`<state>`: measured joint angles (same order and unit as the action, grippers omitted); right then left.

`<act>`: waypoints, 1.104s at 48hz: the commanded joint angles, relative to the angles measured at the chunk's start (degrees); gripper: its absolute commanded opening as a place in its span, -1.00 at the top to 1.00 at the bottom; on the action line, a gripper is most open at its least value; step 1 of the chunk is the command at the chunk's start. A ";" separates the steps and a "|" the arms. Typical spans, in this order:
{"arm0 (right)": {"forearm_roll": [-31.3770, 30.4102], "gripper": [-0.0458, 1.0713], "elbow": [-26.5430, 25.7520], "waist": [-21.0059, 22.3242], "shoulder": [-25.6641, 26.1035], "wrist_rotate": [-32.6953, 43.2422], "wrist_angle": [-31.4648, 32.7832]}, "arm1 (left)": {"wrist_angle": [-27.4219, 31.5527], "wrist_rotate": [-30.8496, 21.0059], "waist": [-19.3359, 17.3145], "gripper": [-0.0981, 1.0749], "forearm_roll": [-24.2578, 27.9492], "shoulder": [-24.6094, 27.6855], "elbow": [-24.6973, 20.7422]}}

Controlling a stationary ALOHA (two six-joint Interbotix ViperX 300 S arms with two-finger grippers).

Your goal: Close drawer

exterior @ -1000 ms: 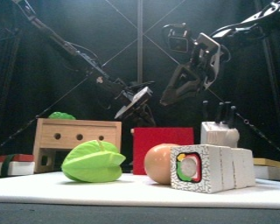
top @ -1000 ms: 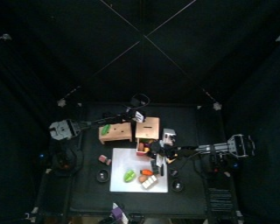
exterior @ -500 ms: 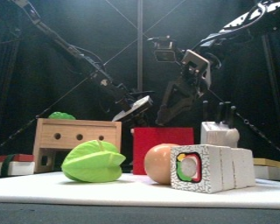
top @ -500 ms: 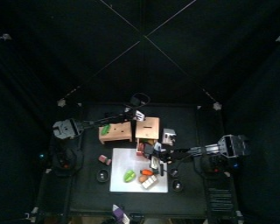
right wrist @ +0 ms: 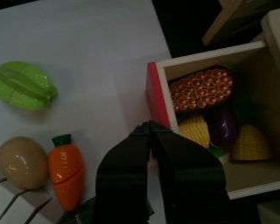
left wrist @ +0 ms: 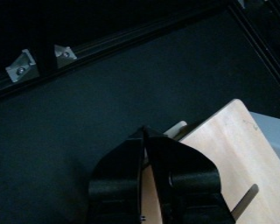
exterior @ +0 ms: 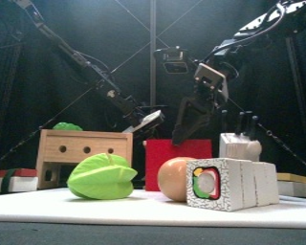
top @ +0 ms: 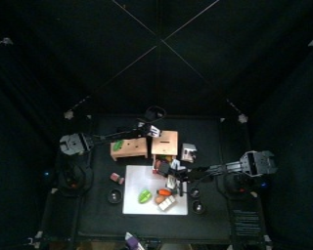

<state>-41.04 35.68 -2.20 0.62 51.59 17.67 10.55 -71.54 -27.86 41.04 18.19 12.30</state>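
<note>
Right end effector (right wrist: pixel 150 140) narrowly parted, empty, over open drawer (right wrist: pixel 230 118); left end effector (left wrist: pixel 147 150) gap indiscernible.

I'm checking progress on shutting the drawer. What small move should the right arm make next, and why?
Probably lower the right gripper a little further, to the red front panel of the pale-tan wooden drawer, and push it toward the tan wooden box unit. The drawer stands open with toy vegetables inside, and the jaws hover above its red front.
</note>
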 commanded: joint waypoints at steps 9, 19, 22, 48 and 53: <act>-1.05 0.18 -1.41 0.79 0.09 -0.09 0.97 | -0.09 0.09 0.53 0.01 -0.09 -1.32 -0.53; -1.23 0.18 -2.11 2.64 0.09 -0.09 3.08 | -0.18 0.09 0.44 0.01 -0.09 -1.41 -0.44; -1.49 0.18 -2.29 3.08 0.09 -0.09 4.04 | -0.18 0.09 0.44 0.01 -0.09 -1.41 -0.44; -3.87 0.18 -3.69 7.82 0.09 -0.09 5.89 | -0.18 0.09 0.53 0.01 -0.09 -1.58 -0.44; -4.04 0.18 -3.69 8.88 0.09 -0.09 5.98 | -0.18 0.09 0.44 0.01 -0.09 -1.58 -0.44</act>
<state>-44.74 33.40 5.45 -0.35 51.42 23.64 10.55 -71.54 -27.86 40.96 18.19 12.39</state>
